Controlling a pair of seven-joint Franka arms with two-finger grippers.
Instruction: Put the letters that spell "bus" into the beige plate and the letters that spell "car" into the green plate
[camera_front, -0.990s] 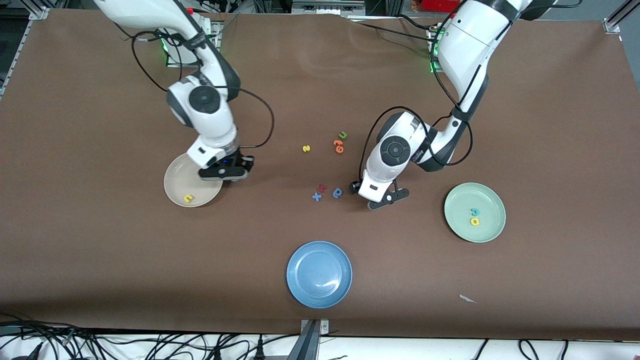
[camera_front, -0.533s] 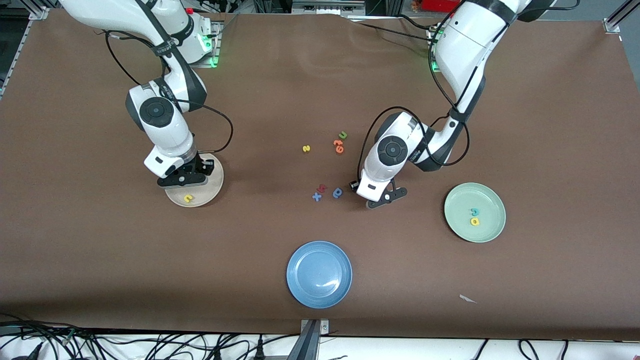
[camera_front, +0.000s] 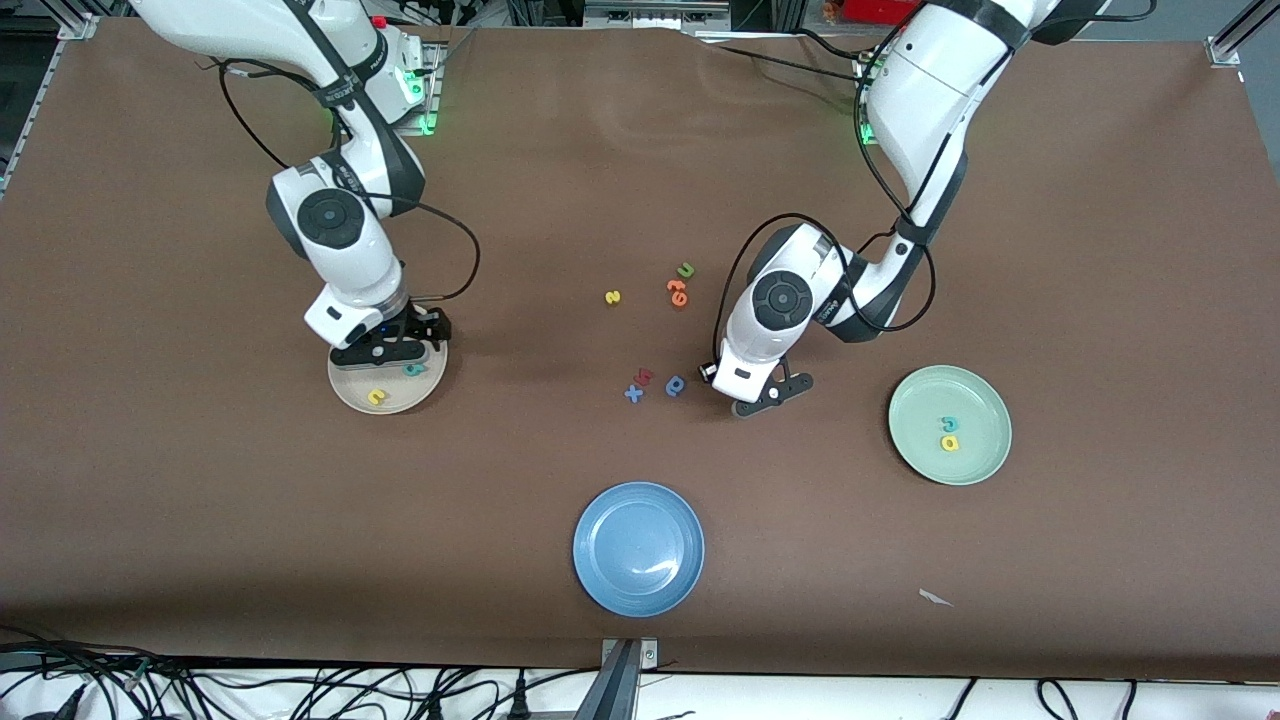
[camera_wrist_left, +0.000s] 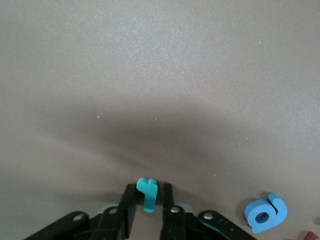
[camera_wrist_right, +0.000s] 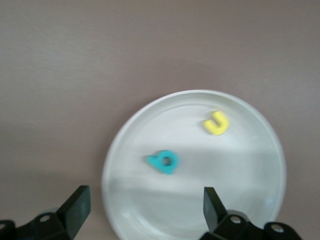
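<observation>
The beige plate (camera_front: 350, 385) holds a yellow "u" (camera_front: 376, 397) and a teal "b" (camera_front: 411, 369). My right gripper (camera_front: 405, 350) hangs open just above it; its wrist view shows the plate (camera_wrist_right: 240, 200), the "b" (camera_wrist_right: 163, 161) and the "u" (camera_wrist_right: 217, 123) below the spread gripper (camera_wrist_right: 145, 202). My left gripper (camera_front: 712, 375) is down at the table by the blue rounded letter (camera_front: 675, 385), closing around a teal "r" (camera_wrist_left: 147, 192). The green plate (camera_front: 985, 460) holds a teal "c" (camera_front: 950, 424) and a yellow "a" (camera_front: 949, 442). A small yellow "s" (camera_front: 613, 297) lies on the table.
Loose on the mat mid-table are the orange letters (camera_front: 677, 292), a green "u" (camera_front: 686, 270), a red letter (camera_front: 645, 376) and a blue "x" (camera_front: 634, 393). A blue plate (camera_front: 638, 548) sits nearest the front camera. A paper scrap (camera_front: 935, 598) lies near the front edge.
My right gripper came over the beige plate and opened; the teal "b" now lies in the plate. My left gripper is closing around the teal "r" at the table.
</observation>
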